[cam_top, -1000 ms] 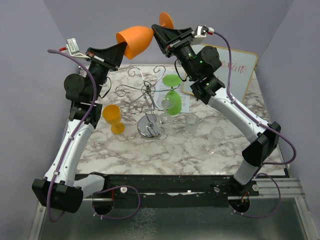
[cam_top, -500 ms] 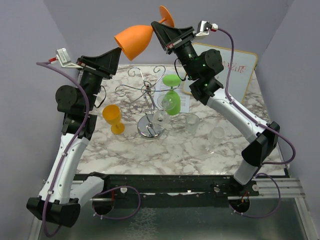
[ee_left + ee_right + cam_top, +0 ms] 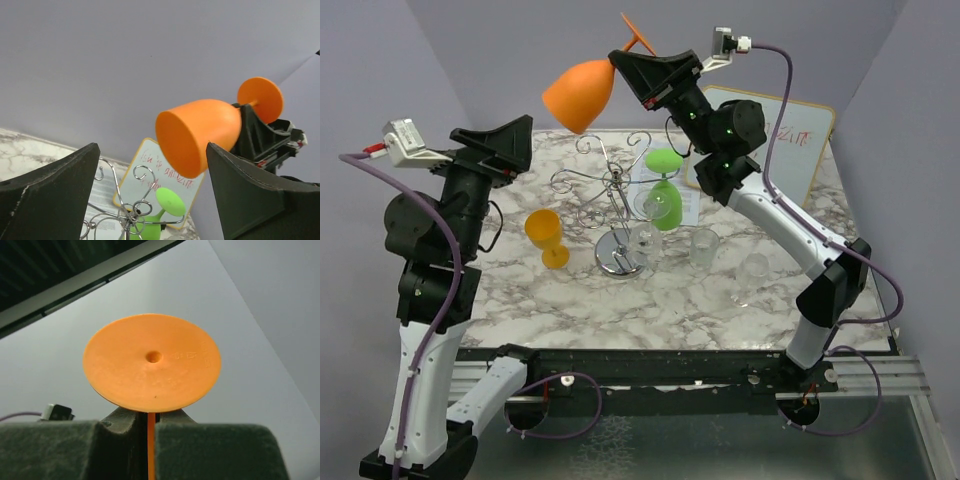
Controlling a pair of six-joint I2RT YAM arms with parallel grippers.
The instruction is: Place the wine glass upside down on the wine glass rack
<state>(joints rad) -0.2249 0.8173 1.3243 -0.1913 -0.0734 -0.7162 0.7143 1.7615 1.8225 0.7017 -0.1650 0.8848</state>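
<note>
An orange wine glass (image 3: 578,92) hangs high over the table's far side, bowl tilted down to the left and foot (image 3: 635,35) up. My right gripper (image 3: 623,63) is shut on its thin stem (image 3: 150,445), just under the round foot (image 3: 151,360). My left gripper (image 3: 510,140) stands open, to the left of the bowl and lower, touching nothing. In the left wrist view the bowl (image 3: 200,132) floats beyond my spread left gripper (image 3: 152,150). The chrome wine glass rack (image 3: 620,190) stands below, mid-table, with a green glass (image 3: 665,195) hanging upside down on it.
A second orange glass (image 3: 545,235) stands upright left of the rack's disc base (image 3: 620,258). Clear glasses (image 3: 704,248) stand to its right. A small whiteboard (image 3: 790,140) leans at the back right. Purple walls close in three sides.
My left gripper has opened, let go of the orange bowl and drawn back to the left. My right gripper has shut on the stem and lifted the glass higher.
</note>
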